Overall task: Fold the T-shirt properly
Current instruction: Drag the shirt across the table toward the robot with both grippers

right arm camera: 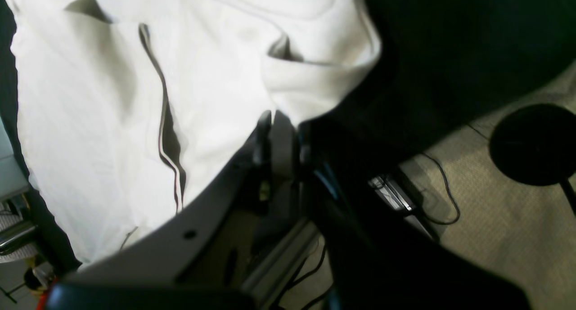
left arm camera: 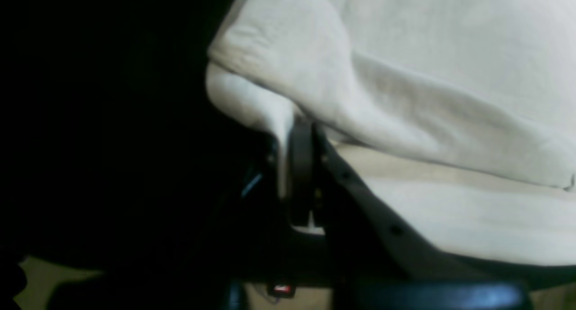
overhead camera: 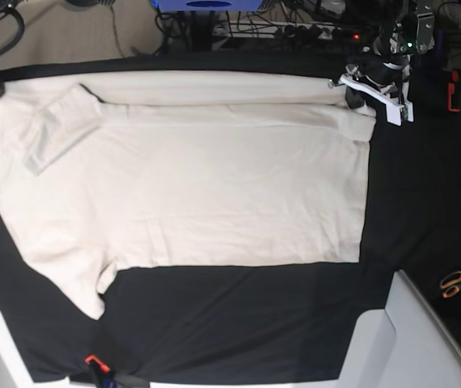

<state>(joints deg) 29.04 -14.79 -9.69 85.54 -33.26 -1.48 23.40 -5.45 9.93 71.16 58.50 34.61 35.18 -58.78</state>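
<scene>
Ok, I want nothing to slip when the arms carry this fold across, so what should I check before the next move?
1. Left tool shut on the T-shirt edge: ok.
2. Right tool shut on the shirt's other far corner: ok.
3. Folded strip along the far edge runs straight between the tools: ok.
4. Number of fabric layers each tool holds: cannot tell.
5. Near sleeve tucked in: not ok, it sticks out flat on the table.
6. Scissors clear of the shirt: ok, they lie apart at the table's edge.
</scene>
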